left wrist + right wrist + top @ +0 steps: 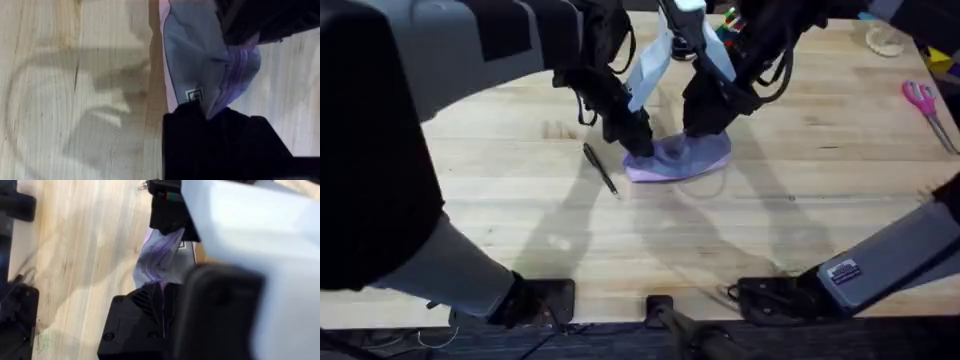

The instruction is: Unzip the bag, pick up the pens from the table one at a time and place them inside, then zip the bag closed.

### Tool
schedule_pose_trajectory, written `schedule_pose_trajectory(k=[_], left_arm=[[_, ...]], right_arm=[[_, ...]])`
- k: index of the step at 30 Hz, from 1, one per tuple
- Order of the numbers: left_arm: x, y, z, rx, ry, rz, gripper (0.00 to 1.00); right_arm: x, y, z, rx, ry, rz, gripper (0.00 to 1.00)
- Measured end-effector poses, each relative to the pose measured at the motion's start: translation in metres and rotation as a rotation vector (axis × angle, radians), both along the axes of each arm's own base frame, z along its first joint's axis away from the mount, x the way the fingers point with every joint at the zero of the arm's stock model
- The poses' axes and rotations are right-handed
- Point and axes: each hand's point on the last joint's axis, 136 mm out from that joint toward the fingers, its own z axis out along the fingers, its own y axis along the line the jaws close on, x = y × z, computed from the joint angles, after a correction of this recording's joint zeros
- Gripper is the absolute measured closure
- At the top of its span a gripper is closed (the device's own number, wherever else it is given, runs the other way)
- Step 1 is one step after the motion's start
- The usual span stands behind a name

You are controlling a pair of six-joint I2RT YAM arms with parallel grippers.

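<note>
The lavender bag lies on the light wood surface a little beyond its middle, crumpled and bunched upward where both arms meet over it. The left gripper comes down onto the bag's left end, and in the left wrist view its dark jaws are clenched on the fabric – the bag is pulled into tight pleats right at the fingertips, with a small white tag showing beside them. The right gripper presses onto the bag's top toward its right side; in the right wrist view the purple cloth runs straight into the black fingers, so those jaws are grasping the bag as well. Whether the zipper is open or closed cannot be told, since the grippers cover the top edge. A thin black pen lies on the surface just left of the bag, angled from far-left to near-right and not touching it. Well apart, near the far right edge of the surface, rest pink-handled scissors.
</note>
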Motion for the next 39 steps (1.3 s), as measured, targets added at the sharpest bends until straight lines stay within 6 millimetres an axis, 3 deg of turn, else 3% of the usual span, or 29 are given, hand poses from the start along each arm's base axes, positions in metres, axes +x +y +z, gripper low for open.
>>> schedule_pose_trajectory(k=[10,16,17,24,31,39], left_arm=[[0.0,-0.008,0.0,0.0,-0.018,-0.007,0.958],[-0.004,-0.014,0.001,-0.011,-0.018,-0.027,0.958],[-0.004,-0.014,0.001,-0.011,-0.018,-0.026,0.958],[-0.004,-0.014,0.001,-0.011,-0.017,-0.026,0.959],[-0.004,-0.014,0.001,-0.012,-0.018,-0.026,0.959],[-0.004,-0.014,0.002,-0.009,-0.003,-0.005,0.96]], right_arm=[[0.018,-0.026,0.007,0.041,-0.002,-0.113,0.948],[0.024,-0.034,0.04,0.154,-0.068,-0.179,0.104],[0.024,-0.035,0.043,0.164,-0.076,-0.184,0.032],[0.03,-0.048,0.046,0.183,-0.073,-0.235,0.006],[0.025,-0.048,0.05,0.201,-0.049,-0.248,0.006],[0.012,-0.037,0.088,0.327,-0.084,-0.265,0.005]])
